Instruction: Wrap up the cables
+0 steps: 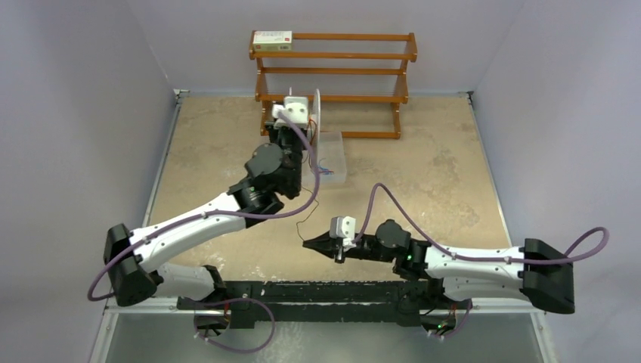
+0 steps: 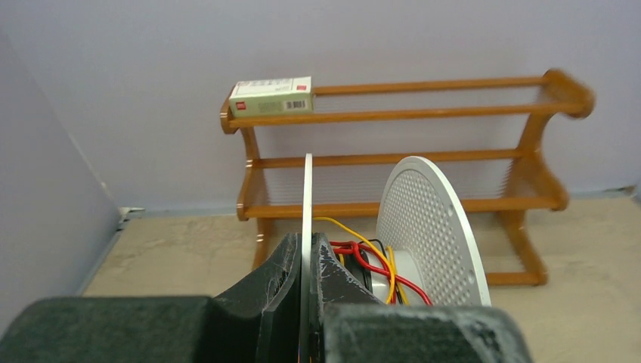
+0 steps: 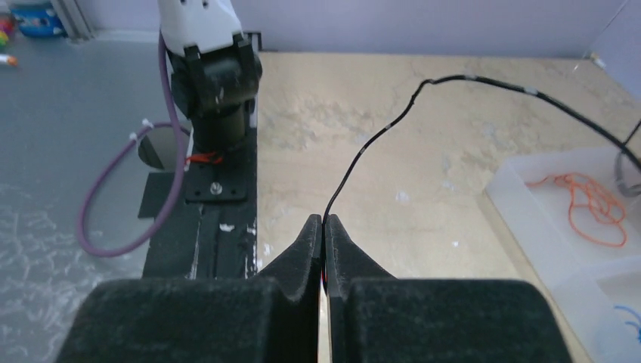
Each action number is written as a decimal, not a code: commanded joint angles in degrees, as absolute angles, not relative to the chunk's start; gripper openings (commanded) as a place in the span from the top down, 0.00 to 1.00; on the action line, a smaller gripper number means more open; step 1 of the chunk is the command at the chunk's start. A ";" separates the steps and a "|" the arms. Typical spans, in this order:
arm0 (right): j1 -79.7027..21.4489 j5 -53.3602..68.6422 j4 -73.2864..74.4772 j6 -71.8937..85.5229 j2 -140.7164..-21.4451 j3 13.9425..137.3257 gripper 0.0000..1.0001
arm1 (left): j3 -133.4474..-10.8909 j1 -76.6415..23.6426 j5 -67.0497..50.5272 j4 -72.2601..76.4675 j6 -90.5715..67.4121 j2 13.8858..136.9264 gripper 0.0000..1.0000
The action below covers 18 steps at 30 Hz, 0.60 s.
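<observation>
Black cable (image 3: 378, 136) is clamped tight in the right gripper (image 3: 323, 227), mid-table toward the near edge, and arcs off toward the clear tray (image 3: 529, 219). Orange cable (image 3: 586, 200) lies loose in the tray. Red and yellow cables (image 2: 376, 253) sit on the spool (image 2: 427, 227) core. Left gripper (image 2: 306, 242) is clenched on the spool's near flange, holding it upright at the far edge by the wooden rack (image 2: 408, 113).

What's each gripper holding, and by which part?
Left gripper: the spool, by one disc's edge. Right gripper: the black cable; whether at its end is hidden.
</observation>
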<state>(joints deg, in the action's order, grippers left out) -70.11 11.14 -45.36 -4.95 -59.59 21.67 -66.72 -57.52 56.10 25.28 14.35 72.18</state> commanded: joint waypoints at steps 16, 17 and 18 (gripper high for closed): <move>-74.29 -3.69 -19.74 -11.94 -36.77 40.62 1.00 | -62.34 -53.63 56.82 18.67 16.61 75.36 1.00; -74.24 -4.75 -18.88 -12.44 -35.99 41.55 1.00 | -62.05 -53.54 56.23 18.04 16.47 75.12 1.00; -74.25 -6.10 -17.96 -12.86 -35.49 42.58 1.00 | -61.77 -53.51 55.76 17.15 16.32 74.88 1.00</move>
